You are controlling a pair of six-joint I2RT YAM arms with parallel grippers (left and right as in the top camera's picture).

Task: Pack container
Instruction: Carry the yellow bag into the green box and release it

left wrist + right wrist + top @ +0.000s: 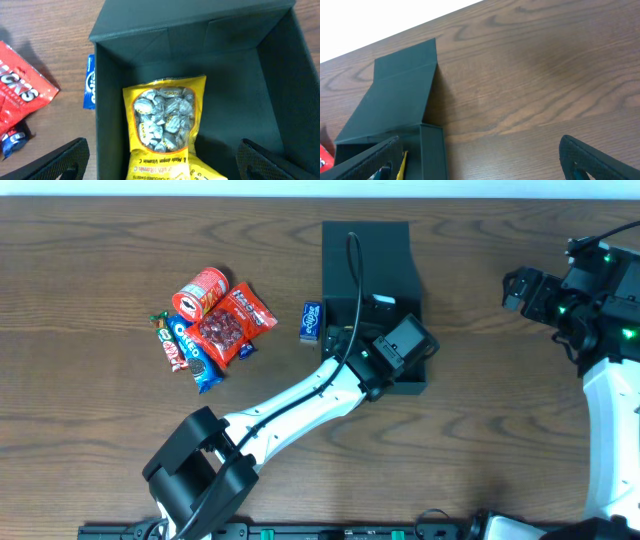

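Observation:
The dark slate-blue container (345, 310) sits at table centre with its flap lid (365, 250) folded open behind it. In the left wrist view a yellow bag of wrapped sweets (165, 120) lies inside the container (240, 85). My left gripper (162, 167) hangs over the box, open and empty, with its fingers on either side of the bag; in the overhead view it (402, 348) covers the box's right front part. My right gripper (480, 160) is open and empty over bare table right of the container (395, 100); it shows far right in the overhead view (520, 288).
Loose snacks lie left of the box: a red can (200, 292), a red pack (236, 323), a blue Oreo pack (192, 352) and small bars. A small blue pack (312, 320) lies against the box's left wall, also in the left wrist view (89, 82).

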